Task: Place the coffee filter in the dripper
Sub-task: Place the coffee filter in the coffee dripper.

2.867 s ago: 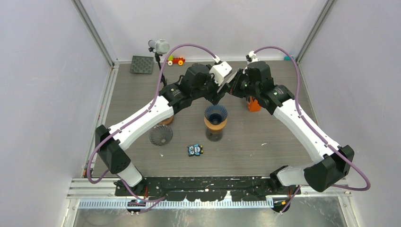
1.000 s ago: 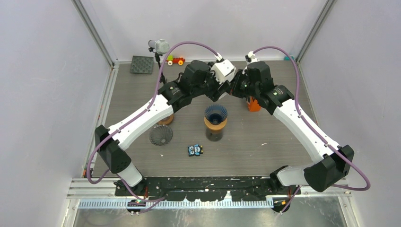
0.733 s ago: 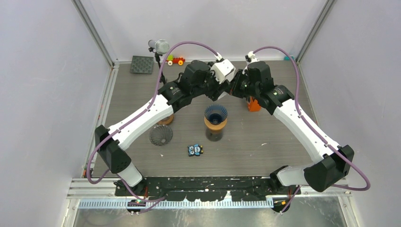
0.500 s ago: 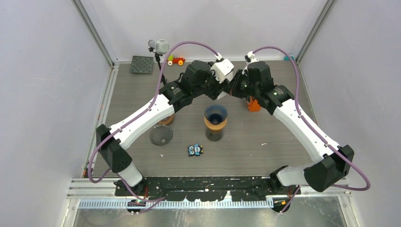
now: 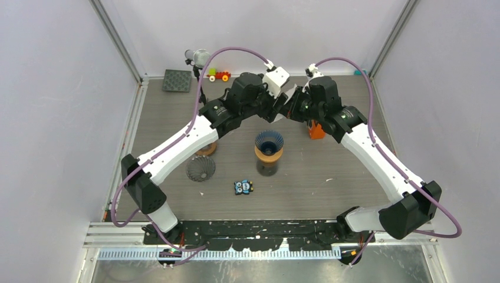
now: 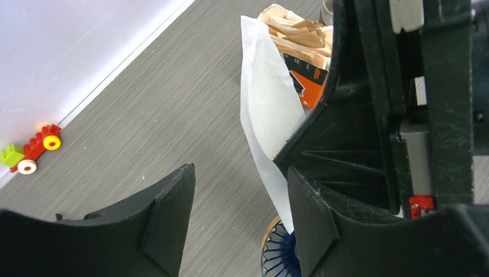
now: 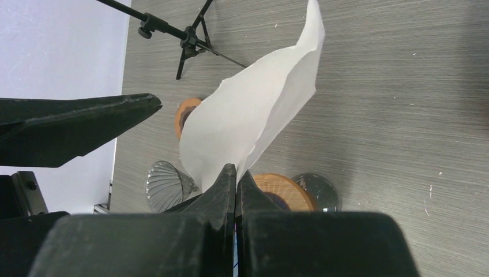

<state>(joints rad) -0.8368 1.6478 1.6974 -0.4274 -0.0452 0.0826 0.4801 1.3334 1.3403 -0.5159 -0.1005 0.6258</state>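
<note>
My right gripper point(image 7: 236, 173) is shut on the edge of a white paper coffee filter point(image 7: 254, 121), held in the air just behind and above the blue ribbed dripper point(image 5: 269, 141). The dripper sits on a wooden collar point(image 7: 288, 193) on a glass carafe point(image 5: 268, 165). My left gripper point(image 6: 239, 213) is open, its fingers on either side of the filter's point(image 6: 265, 115) lower edge, with the dripper point(image 6: 282, 257) below. In the top view the two grippers, left point(image 5: 275, 111) and right point(image 5: 288, 112), meet tip to tip.
An orange box of filters point(image 5: 316, 130) stands right of the grippers. A clear glass dripper point(image 5: 200, 169) lies at the left, a wooden ring point(image 5: 206, 150) beside it. An owl toy point(image 5: 243, 187), a microphone stand point(image 5: 197, 57), a toy car point(image 5: 219, 75) and a black pad point(image 5: 177, 81) are around.
My left wrist has lifted and drawn back a little toward the far wall. The right arm and the filter have stayed put.
</note>
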